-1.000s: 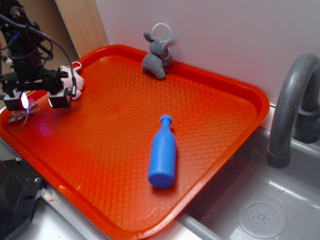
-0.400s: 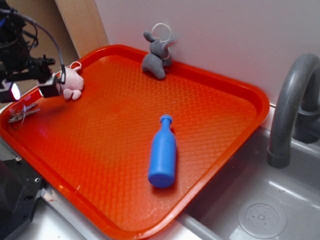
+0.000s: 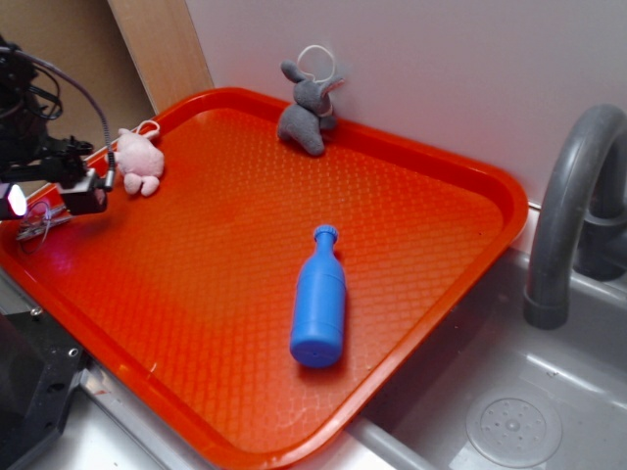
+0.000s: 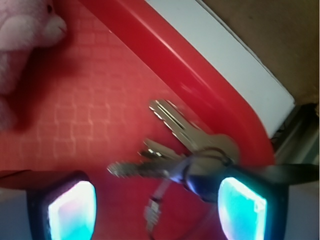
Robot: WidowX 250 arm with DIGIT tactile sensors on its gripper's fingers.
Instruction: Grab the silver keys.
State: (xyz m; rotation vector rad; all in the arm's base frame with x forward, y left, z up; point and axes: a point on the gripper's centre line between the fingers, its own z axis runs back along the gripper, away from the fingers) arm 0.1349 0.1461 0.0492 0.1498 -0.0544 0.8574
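— Hovering with its jaws spread wide, the tool [image 4: 155,210] hangs just above the silver keys [image 4: 187,150], which lie on the red tray [image 3: 411,196] close against its raised rim. Which step is this?

— The approach, as I judge it: nothing is gripped. One lit pad sits over the bunch's ring end, the other well to the side over bare tray. The next move likely calls for a sideways shift toward the rim and a drop, then closing across the blades.

— And the materials?

— Thin, flat, dull metal on a wire ring, hard to pinch off a dimpled plastic floor. The pink plush toy [image 4: 22,37], soft and fuzzy, sits beyond the pads.
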